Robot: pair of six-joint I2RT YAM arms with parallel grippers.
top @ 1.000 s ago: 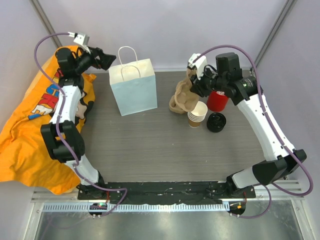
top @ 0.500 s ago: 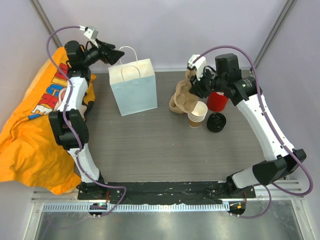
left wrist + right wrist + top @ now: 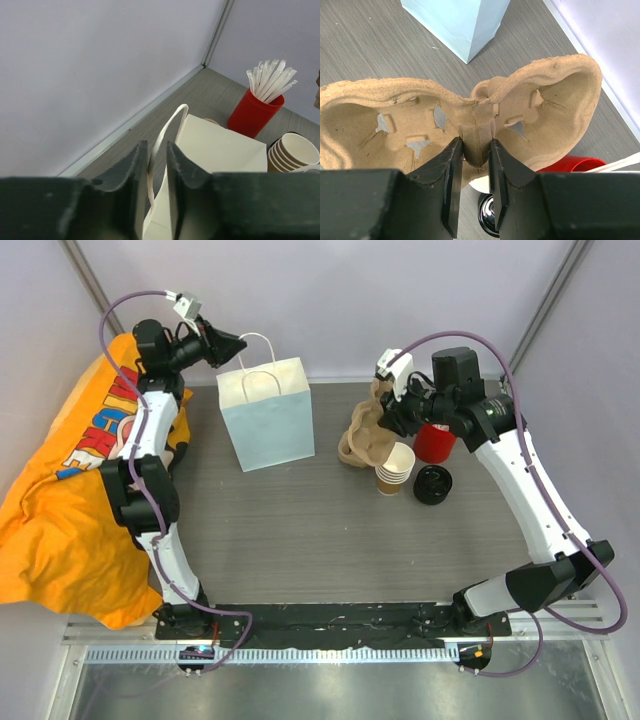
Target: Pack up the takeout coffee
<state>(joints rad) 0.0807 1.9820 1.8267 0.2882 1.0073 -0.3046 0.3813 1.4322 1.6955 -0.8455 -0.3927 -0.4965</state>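
The takeout coffee is out of view. A pale blue paper bag [image 3: 268, 425] stands upright at the back left. My left gripper [image 3: 238, 345] is at its top, and its white handle [image 3: 170, 125] runs between the narrowed jaws [image 3: 157, 147]. The strap lies against the left finger, with a slim gap to the right one. My right gripper [image 3: 390, 412] is shut on the centre post of a brown pulp cup carrier [image 3: 420, 115], held tilted well above the table [image 3: 300, 530].
A stack of lidless brown cups [image 3: 395, 468] and loose black lids [image 3: 433, 484] sit beside the carrier. A red cup of wrapped straws [image 3: 434, 443] stands behind them. An orange cloth [image 3: 50, 510] drapes over the table's left edge. Walls close in at the back.
My left gripper has swung from over the orange cloth rightward to the bag's handle, and its jaws have narrowed around it. The right arm and carrier have not moved.
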